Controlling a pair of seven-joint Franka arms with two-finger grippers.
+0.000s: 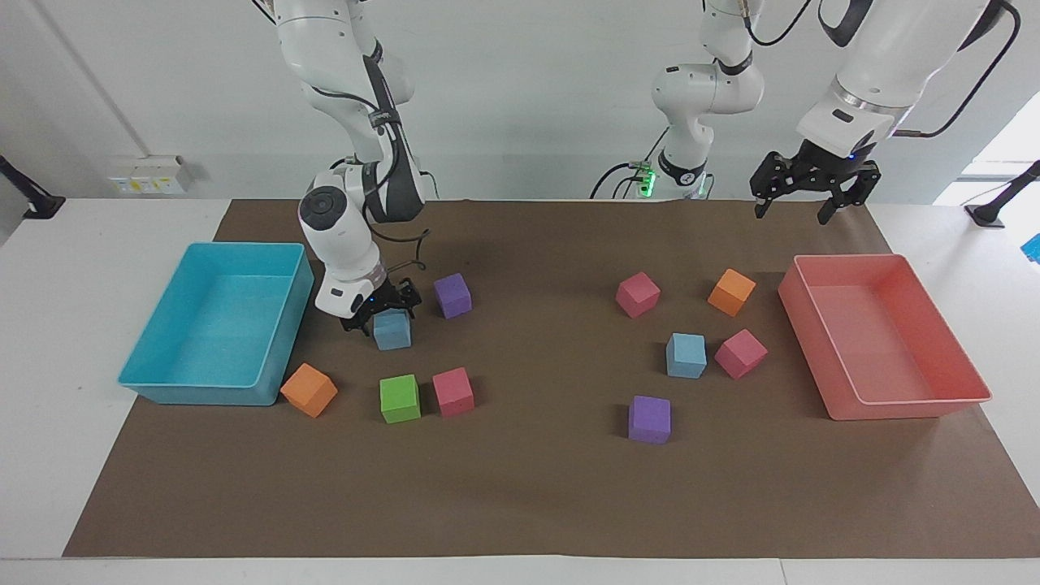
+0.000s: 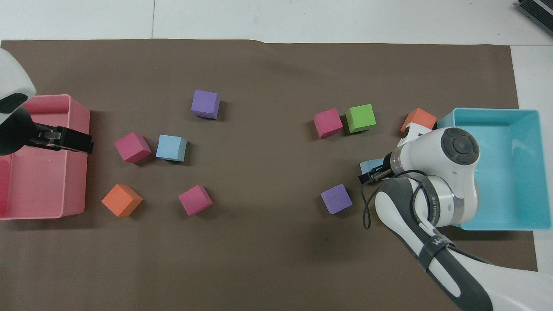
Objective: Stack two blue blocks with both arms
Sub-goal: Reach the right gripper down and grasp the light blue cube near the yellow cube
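1. Right gripper (image 1: pixel 380 313): jaws spread, straddling the first blue block (image 1: pixel 393 331) beside the turquoise tray (image 1: pixel 166 388), nothing gripped.
2. Left gripper (image 1: pixel 804 195): jaws spread, empty, waiting over the pink tray's (image 1: pixel 910 409) robot-side corner.
3. Second blue block (image 1: pixel 686 355): on the brown mat (image 1: pixel 528 487), close to a pink cube (image 1: pixel 741 353).

Matte foam blue blocks (image 1: pixel 686 355); glossy plastic trays (image 1: pixel 886 406)

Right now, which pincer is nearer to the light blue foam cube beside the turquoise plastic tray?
Right. The right pincer is open, low over that light blue foam cube; contact is unclear. The left pincer waits open, raised over the pink plastic tray's end of the table.
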